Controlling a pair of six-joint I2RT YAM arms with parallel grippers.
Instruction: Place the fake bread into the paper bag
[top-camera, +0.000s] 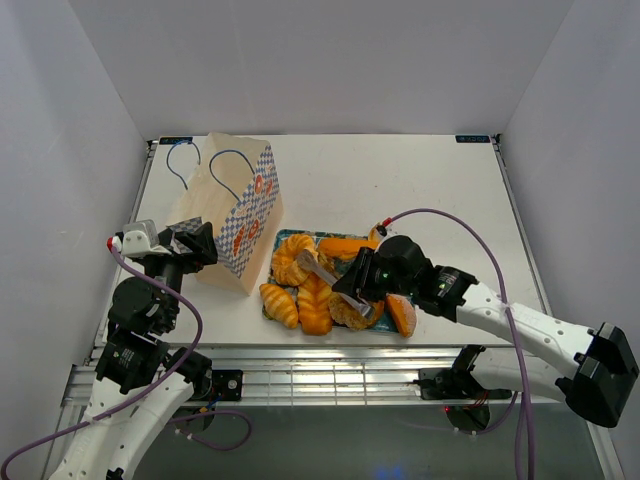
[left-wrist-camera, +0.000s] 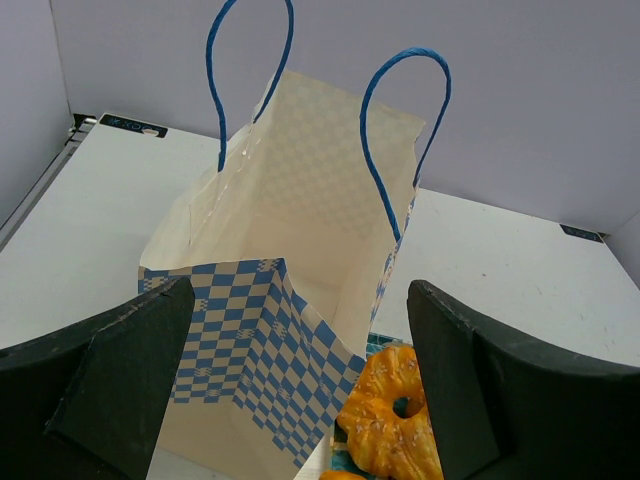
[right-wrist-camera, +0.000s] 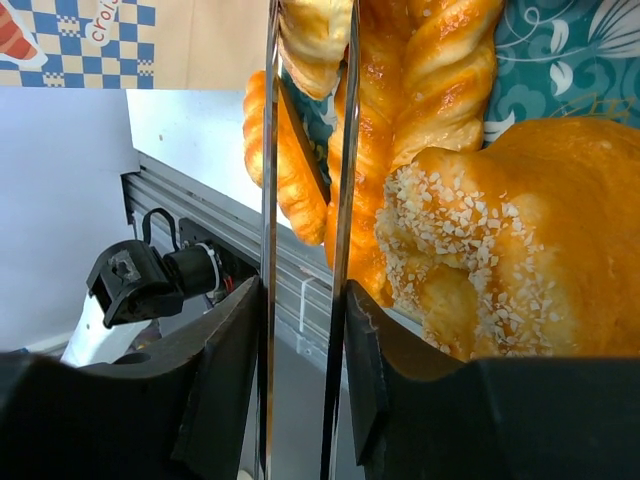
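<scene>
Right hand (top-camera: 362, 288) pinching metal tongs (top-camera: 322, 268), blades lying among fake bread (top-camera: 300, 290); pieces probably light, stiff, slippery, gripping across mid-body seeming safest. Left hand (top-camera: 200, 243) spread, facing paper bag (top-camera: 245, 210).

Left gripper (left-wrist-camera: 300, 330) gapes at the paper bag (left-wrist-camera: 320, 190), doughnut (left-wrist-camera: 395, 420) lying near it.

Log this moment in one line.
left pincer: open, facing bag mouth | right pincer: shut on tongs, over bread | bread: piled at tray | bag: upright
</scene>
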